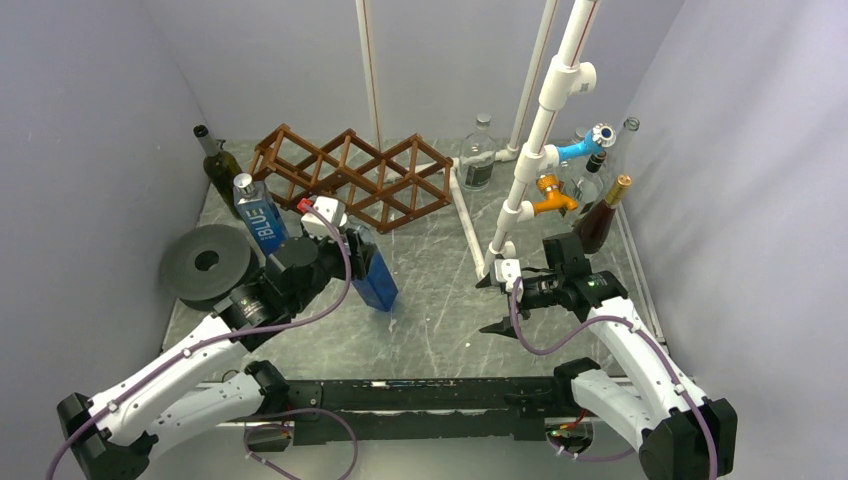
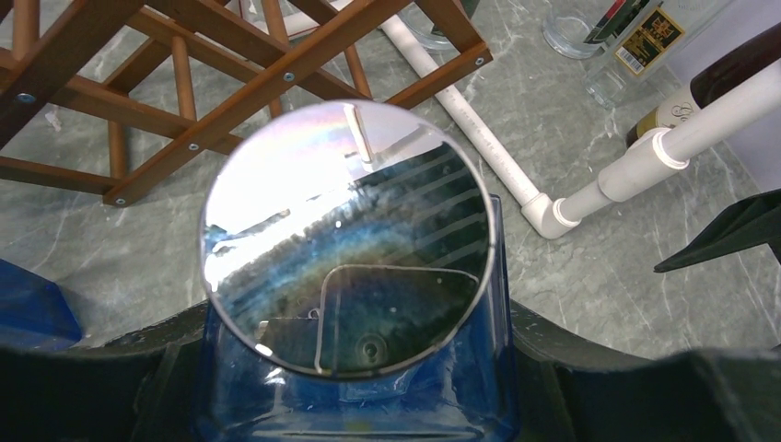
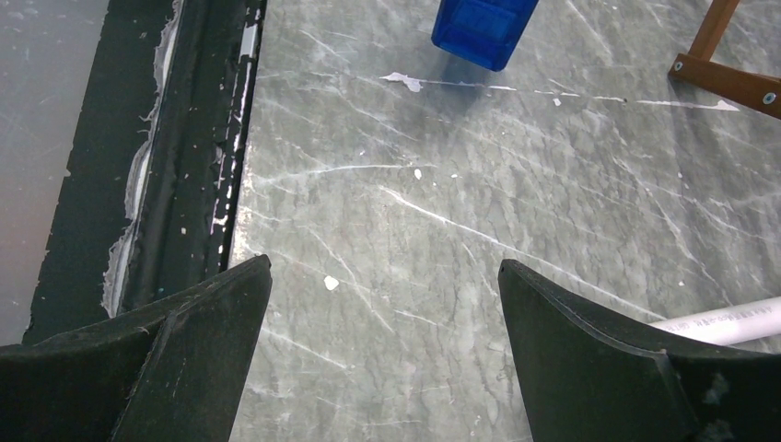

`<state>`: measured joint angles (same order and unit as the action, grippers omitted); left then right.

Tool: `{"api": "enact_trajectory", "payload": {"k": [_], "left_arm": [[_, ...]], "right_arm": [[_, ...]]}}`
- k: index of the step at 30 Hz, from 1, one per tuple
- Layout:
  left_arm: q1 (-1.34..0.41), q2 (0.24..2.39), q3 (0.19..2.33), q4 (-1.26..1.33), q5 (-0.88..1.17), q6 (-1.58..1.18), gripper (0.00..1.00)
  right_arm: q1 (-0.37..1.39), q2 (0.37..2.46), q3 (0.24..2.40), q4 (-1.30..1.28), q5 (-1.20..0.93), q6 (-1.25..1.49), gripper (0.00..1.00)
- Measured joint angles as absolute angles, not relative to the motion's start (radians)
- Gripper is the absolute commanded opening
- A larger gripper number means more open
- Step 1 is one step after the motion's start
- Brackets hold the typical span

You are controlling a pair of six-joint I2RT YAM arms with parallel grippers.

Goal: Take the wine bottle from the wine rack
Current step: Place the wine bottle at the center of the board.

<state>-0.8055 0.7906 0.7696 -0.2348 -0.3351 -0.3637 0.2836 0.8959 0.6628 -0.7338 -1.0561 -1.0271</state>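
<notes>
I find the left end effector (image 1: 358,265) clamped on the blue bottle (image 1: 378,285), held just before the rack (image 1: 350,175) and clear of its cells, likely for removal; the right end effector (image 1: 490,305) stands apart, idle.

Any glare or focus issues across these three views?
Left wrist: mirrored cap of the blue bottle shows a white hotspot and rainbow sheen; wine rack sharp behind. Right wrist: fingers dark, little detail; table crisp. Top external: even light, soft shadows.
</notes>
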Motion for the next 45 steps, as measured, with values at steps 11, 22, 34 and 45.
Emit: {"api": "enact_trajectory", "payload": {"k": [11,22,34,45], "left_arm": [[-0.736,0.810,0.819,-0.270,-0.297,-0.349,0.00],[-0.672,0.823,0.841,-0.309,-0.273,-0.324,0.00],[-0.586,0.863,0.895,-0.326,-0.274,-0.240,0.00],[-0.466,0.902,0.896,-0.281,-0.262,-0.159,0.00]], "right_arm": [[0.282,0.896,0.663,-0.734,-1.056,-1.029,0.96],[0.282,0.896,0.663,-0.734,-1.055,-1.031,0.96],[0.282,0.897,0.663,-0.734,-1.053,-1.041,0.96],[0.282,0.898,0.663,-0.734,-1.052,-1.048,0.96]]}}
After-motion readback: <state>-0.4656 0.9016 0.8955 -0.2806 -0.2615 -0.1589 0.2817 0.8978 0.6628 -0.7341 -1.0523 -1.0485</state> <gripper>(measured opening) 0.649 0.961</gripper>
